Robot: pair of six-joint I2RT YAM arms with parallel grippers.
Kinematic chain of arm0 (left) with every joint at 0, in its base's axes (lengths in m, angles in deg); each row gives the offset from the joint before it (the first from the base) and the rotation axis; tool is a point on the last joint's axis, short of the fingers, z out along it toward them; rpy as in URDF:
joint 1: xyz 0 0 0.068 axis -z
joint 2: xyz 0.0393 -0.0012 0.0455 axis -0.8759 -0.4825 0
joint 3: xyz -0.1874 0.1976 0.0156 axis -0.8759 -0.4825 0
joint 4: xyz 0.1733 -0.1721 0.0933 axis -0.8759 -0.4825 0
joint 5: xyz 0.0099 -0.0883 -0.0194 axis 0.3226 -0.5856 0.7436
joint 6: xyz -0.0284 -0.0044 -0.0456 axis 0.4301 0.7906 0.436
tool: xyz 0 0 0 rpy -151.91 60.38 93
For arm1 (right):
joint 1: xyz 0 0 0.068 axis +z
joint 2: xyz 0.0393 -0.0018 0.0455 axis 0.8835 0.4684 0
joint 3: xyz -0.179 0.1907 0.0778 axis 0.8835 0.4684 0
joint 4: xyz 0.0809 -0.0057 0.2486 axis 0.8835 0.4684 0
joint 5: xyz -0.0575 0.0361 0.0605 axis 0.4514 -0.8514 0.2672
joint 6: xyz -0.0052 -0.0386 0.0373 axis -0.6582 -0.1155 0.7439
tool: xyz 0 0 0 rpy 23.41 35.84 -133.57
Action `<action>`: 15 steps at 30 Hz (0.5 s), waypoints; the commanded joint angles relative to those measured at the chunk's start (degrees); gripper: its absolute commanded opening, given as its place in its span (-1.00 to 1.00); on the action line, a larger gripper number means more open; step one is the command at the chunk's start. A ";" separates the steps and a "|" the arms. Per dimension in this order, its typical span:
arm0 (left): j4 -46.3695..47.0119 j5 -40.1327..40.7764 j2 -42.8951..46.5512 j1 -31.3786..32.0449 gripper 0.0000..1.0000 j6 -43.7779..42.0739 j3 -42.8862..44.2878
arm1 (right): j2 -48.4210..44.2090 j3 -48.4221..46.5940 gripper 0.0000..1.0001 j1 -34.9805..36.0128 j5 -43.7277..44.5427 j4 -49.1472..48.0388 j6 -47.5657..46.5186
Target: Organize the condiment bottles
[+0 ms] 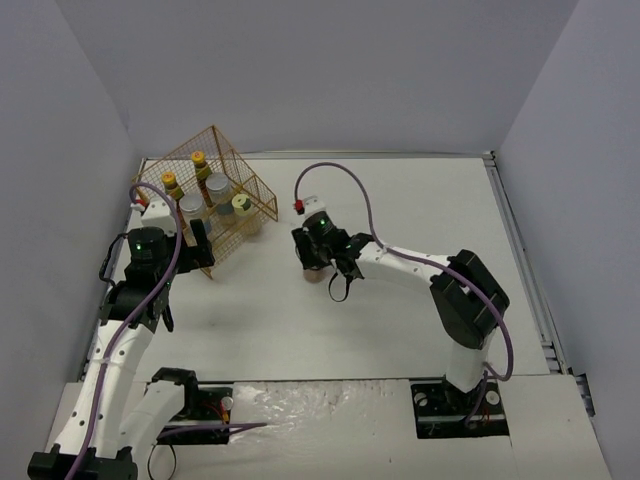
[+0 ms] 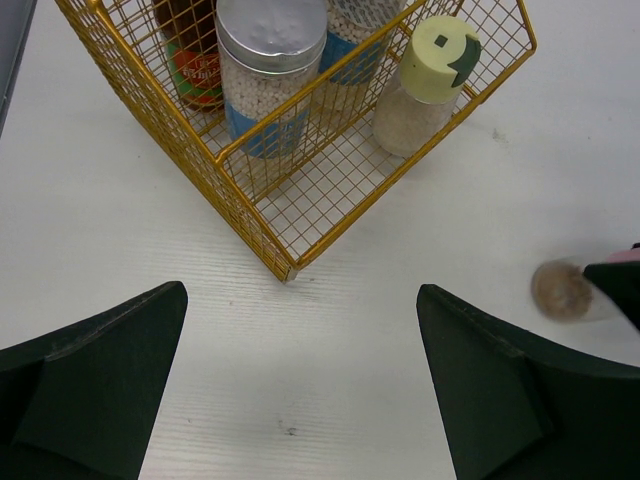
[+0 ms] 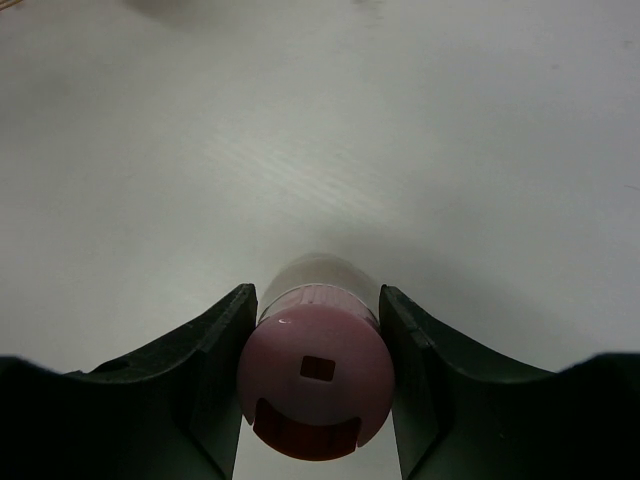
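While the left fingers [image 2: 100,385] gape wide and empty, right fingers [image 3: 205,385] tight on the pink-capped bottle [image 3: 315,385].

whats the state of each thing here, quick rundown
gold wire basket, holds five bottles
pink-capped bottle, outside the basket, gripped
green-capped bottle, standing in the basket
silver-lidded bottles, both standing in the basket
yellow-capped bottles, both standing in the basket
left fingers, open, empty
right fingers, shut on the pink-capped bottle

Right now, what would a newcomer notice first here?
The gold wire basket at the table's left rear, holding five bottles, catches the eye first. Next, the right gripper is shut on the pink-capped bottle at mid-table. The left gripper stands open near the basket.
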 commanded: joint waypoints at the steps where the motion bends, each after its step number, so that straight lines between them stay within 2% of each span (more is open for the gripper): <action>1: 3.63 -2.78 0.67 -0.58 0.94 0.03 0.51 | -0.94 -3.46 -0.69 4.92 0.11 -1.05 -1.87; 5: 4.16 -7.13 0.04 -0.35 0.94 0.63 0.12 | 1.04 -3.83 -0.61 7.99 -0.91 -1.05 -2.43; 8: 4.41 -10.58 -0.27 0.60 0.94 1.59 -0.03 | 0.62 -3.67 -0.41 9.03 -1.03 -1.04 -3.05; 10: 4.48 -12.12 -0.27 1.46 0.94 2.82 -0.27 | -0.31 -3.59 -0.11 9.57 -1.28 -0.96 -3.29; 12: 4.31 -12.21 -0.21 3.06 0.94 3.80 -0.44 | -1.65 -3.39 0.38 9.60 -1.70 -0.67 -3.44; 15: 3.79 -9.91 -0.45 6.93 0.94 4.93 -0.34 | -4.90 -2.79 0.66 9.57 -1.23 0.09 -3.55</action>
